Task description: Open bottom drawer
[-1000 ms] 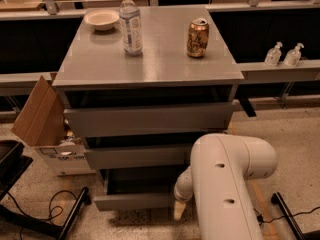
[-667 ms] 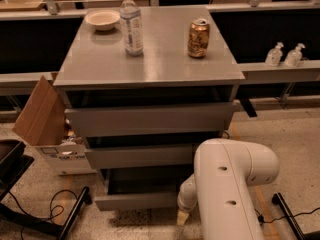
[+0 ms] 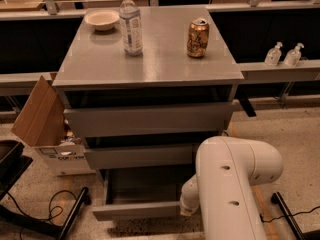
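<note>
My arm (image 3: 235,184) occupies the lower right of the frame: one thick white link rising from the bottom edge to a rounded elbow. A narrower wrist segment (image 3: 190,193) drops toward lower centre. My pincer (image 3: 185,210) sits at its tip, largely hidden.

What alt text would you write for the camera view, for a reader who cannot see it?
The bottom drawer of a grey three-drawer cabinet stands open, with the robot's end effector at the right end of its front panel. On the cabinet top sit a water bottle, a can and a bowl.
</note>
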### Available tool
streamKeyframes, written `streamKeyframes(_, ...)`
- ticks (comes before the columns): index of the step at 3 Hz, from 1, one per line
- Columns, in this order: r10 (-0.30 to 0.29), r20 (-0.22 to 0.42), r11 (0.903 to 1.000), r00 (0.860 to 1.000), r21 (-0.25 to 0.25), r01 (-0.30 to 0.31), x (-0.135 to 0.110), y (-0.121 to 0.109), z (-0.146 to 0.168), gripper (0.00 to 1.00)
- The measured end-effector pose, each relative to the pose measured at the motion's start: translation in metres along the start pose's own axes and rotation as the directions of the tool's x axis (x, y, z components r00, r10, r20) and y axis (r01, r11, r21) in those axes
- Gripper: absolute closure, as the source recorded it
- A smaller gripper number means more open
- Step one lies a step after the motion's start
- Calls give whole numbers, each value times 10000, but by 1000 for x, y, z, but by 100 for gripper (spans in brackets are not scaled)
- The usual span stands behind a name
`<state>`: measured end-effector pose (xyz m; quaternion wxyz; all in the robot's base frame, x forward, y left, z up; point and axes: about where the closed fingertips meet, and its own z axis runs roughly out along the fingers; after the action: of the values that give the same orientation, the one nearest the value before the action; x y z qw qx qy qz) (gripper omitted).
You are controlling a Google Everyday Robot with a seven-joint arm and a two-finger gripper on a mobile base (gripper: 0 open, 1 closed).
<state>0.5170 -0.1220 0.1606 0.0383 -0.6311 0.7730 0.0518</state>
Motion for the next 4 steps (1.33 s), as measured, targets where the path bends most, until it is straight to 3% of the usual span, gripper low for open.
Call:
streamKeyframes(1,0,0,10000,10000,0,0,0,0,0,95)
streamKeyframes(2,7,-417,9998,9991,-199,-16,9,18,-14,100)
streamKeyframes(3,7,-417,9998,9991,-199,-15,9,18,-12,100)
streamKeyframes(4,-15,-613,9995,9981,-318,-4,13,28,-20,83)
